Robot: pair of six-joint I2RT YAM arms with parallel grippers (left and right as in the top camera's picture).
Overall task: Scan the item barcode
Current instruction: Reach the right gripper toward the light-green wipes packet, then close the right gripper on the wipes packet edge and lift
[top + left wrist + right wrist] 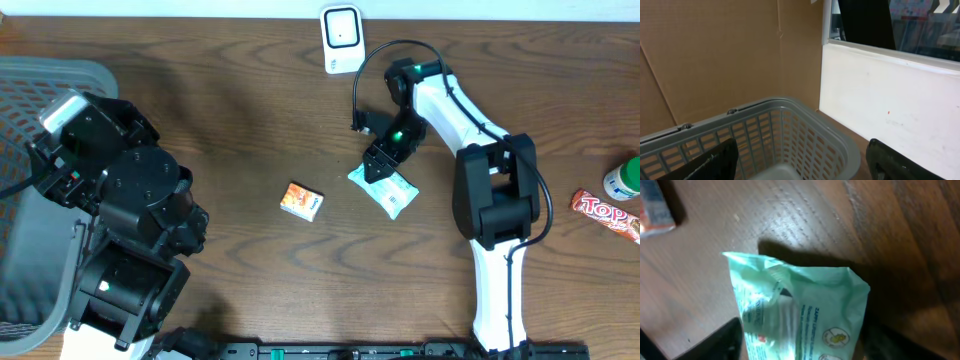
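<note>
**Packet (393, 195) at mid-table (240, 110), under right gripper (379, 163); grip unconfirmed.**
Risk: soft film may crumple or slip if pinched at one end only, which would hide the barcode from the scanner (342, 38). Right jaws sit either side of the packet's upper-left end; cannot tell if clamped. Long axis runs diag. in overhead view, white label end pointing lower-right. Left gripper (802, 162) released, empty, above basket (790, 102).

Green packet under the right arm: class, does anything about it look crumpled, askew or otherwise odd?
The green packet is creased and folded over along its top edge rather than flat, and it lies diagonally on the table. No spill shows.
</note>
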